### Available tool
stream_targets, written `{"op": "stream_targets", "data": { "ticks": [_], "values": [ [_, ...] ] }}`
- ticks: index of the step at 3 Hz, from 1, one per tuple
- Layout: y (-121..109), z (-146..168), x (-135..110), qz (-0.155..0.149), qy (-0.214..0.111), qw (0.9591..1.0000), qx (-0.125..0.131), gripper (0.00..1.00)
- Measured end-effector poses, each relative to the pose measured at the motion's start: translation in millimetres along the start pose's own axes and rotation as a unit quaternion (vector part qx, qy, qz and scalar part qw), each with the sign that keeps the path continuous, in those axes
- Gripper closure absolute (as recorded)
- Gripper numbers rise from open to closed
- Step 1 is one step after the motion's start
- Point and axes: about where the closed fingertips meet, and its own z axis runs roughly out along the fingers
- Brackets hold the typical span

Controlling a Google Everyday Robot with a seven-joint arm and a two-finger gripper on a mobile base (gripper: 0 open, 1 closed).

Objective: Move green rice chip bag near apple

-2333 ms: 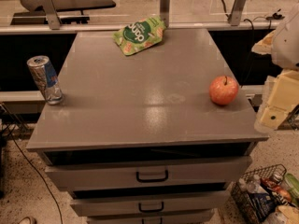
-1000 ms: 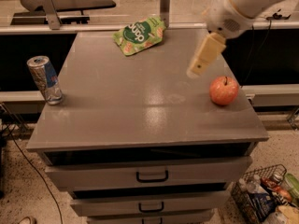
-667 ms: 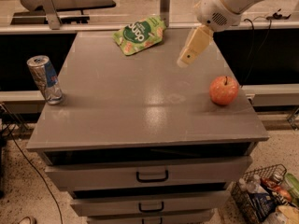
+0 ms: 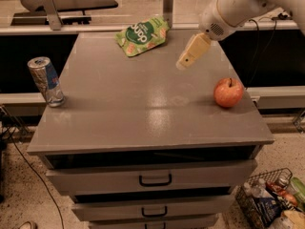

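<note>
Plainly, the green rice chip bag [image 4: 142, 35] lies flat at the far edge of the grey cabinet top [image 4: 143, 113], a little left of its middle, with its dark green circle facing up. The apple [image 4: 228, 92] sits near the right edge of the same top, stem up, well apart from the bag. Between the two, the gripper [image 4: 183, 63] hangs above the far right part of the surface on a white arm [image 4: 228, 8] that comes in from the upper right. It points down and to the left and touches neither bag nor apple; whether it is apart or together cannot be told. A silver-blue drink can [image 4: 46, 81] stands upright near the left edge. Below the top, drawers [image 4: 155, 179] with dark handles face the camera. A wire basket [image 4: 259, 209] of packaged goods stands on the floor at the lower right.
</note>
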Motion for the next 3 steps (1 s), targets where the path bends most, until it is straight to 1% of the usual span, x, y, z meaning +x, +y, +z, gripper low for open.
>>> {"op": "stream_targets", "data": {
  "ticks": [1, 2, 3],
  "values": [
    [-31, 48, 22, 0.057, -0.012, 0.9980, 0.024, 0.00],
    [-56, 81, 41, 0.112, -0.014, 0.9914, 0.066, 0.00],
    [-78, 110, 44, 0.162, -0.037, 0.9805, 0.106, 0.00]
  ]
}}
